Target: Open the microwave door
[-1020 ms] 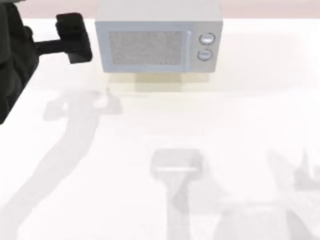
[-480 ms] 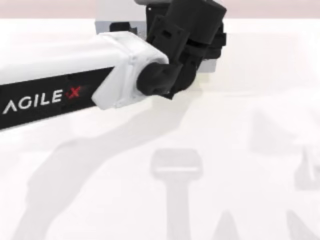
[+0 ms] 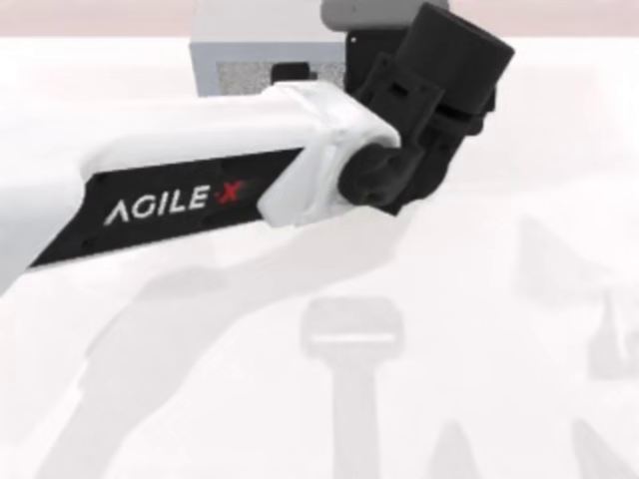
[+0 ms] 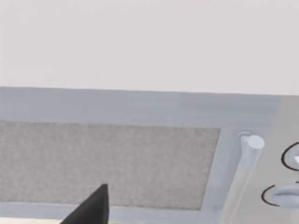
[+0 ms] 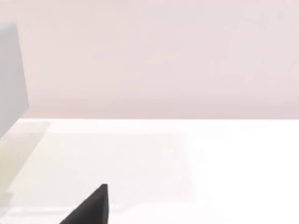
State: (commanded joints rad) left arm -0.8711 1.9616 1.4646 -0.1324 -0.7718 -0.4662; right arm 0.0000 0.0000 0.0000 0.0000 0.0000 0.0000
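Note:
The microwave (image 3: 250,45) stands at the back middle of the table, mostly hidden in the top view by my left arm (image 3: 200,195), whose black wrist (image 3: 434,100) sits over its front right. In the left wrist view the microwave door (image 4: 107,158) faces me close up. Its speckled window is flush with the frame, and a pale vertical handle bar (image 4: 247,163) stands beside two round knobs (image 4: 287,193). My left gripper (image 4: 187,217) is open just in front of the door's lower edge, one black fingertip (image 4: 96,207) showing. My right gripper (image 5: 133,217) is open, off to the microwave's right.
The right wrist view shows a grey side wall of the microwave (image 5: 11,74) at its edge and bare white table (image 5: 163,158) running back to a pink wall. Arm shadows lie across the near half of the table (image 3: 349,339).
My left arm has swung from the table's far left across the microwave's front, now covering most of it, and has shifted further right over the last half second. The door looks unmoved.

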